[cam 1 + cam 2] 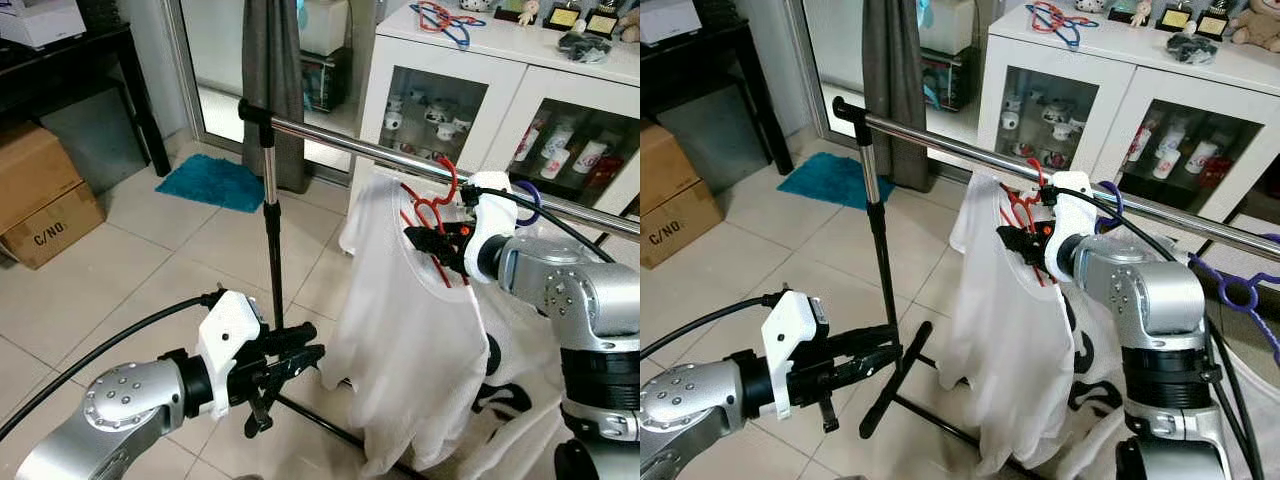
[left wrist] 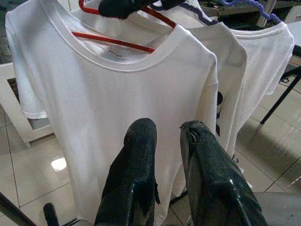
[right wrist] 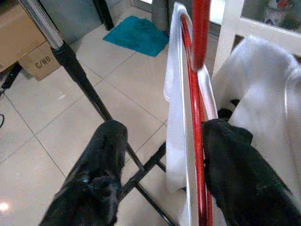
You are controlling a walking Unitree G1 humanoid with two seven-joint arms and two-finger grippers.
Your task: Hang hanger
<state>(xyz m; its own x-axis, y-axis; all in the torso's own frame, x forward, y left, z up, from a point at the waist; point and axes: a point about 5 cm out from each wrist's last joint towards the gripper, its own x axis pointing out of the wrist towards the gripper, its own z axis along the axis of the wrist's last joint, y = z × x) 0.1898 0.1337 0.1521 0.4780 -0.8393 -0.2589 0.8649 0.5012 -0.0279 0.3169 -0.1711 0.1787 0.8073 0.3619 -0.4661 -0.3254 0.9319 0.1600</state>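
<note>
Step in hand: I judge I am letting go of the red hanger point(image 1: 432, 215), whose hook sits over the rail point(image 1: 380, 150).
Hanger: it carries a white shirt point(image 1: 400, 330) and hangs from the rail just above the right gripper point(image 1: 428, 243).
Right gripper: fingers spread wide in the wrist view; one finger point(image 3: 235, 160) touches the red wire, the other stands well apart from it, so I grip nothing.
How to do it well: I would check the hook is fully over the rail, then draw the gripper straight back, clear of wire and collar, so the shirt does not swing or slip.
Left gripper point(image 1: 300, 360): low, beside the rack's upright point(image 1: 270, 220), fingers a narrow gap apart, empty, pointing at the shirt.
Risk: a finger snagging the collar.
</note>
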